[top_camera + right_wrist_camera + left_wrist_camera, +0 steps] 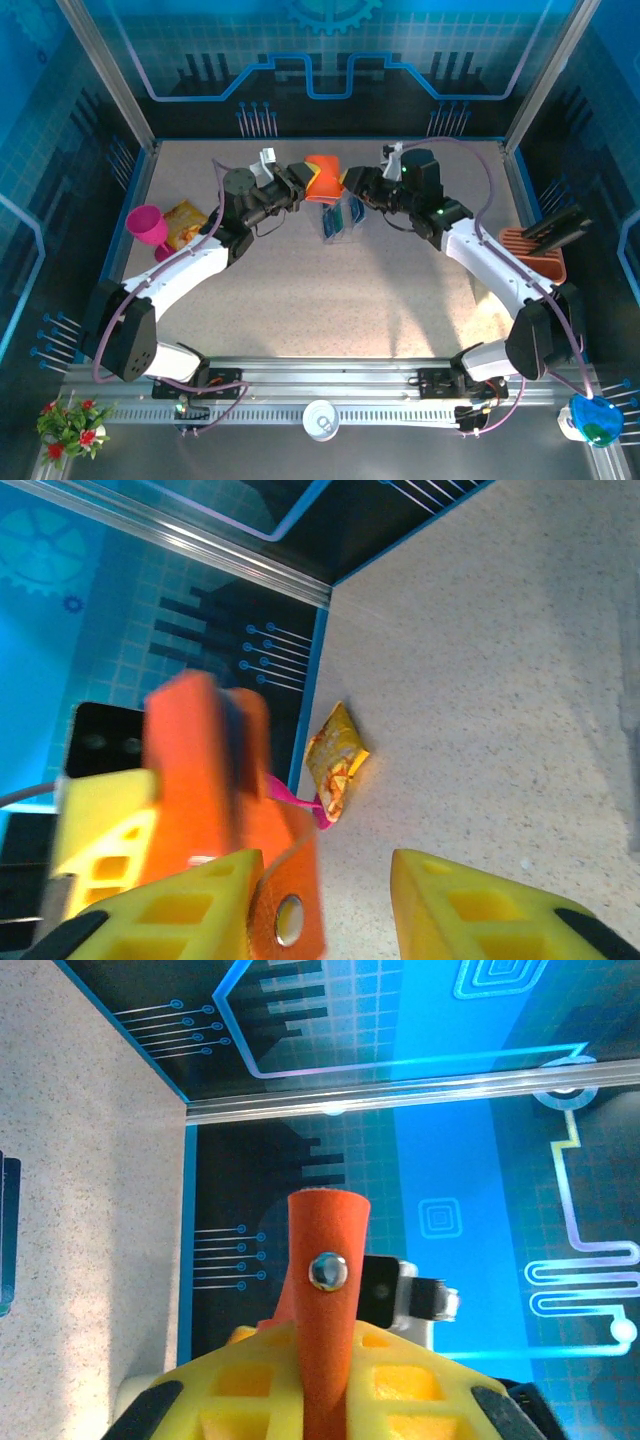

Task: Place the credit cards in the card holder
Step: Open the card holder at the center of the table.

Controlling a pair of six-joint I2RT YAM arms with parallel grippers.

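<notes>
The orange card holder (322, 175) hangs above the table at the back centre, between my two grippers. My left gripper (300, 184) is shut on it. In the left wrist view its yellow fingers (240, 1380) pinch the orange snap tab (327, 1250), which sticks up between them. My right gripper (352, 186) is open. In the right wrist view, the card holder (215, 790) lies against the inner side of its left finger (170, 910), with a wide gap to the other finger. Blue credit cards (342, 214) stand in a clear rack just below the card holder.
A pink cup (147, 225) and a yellow snack packet (185, 222) lie at the left. The snack packet (335, 758) is seen past the right gripper. An orange slotted box (535, 255) stands at the right edge. The enclosure's walls close the back and sides.
</notes>
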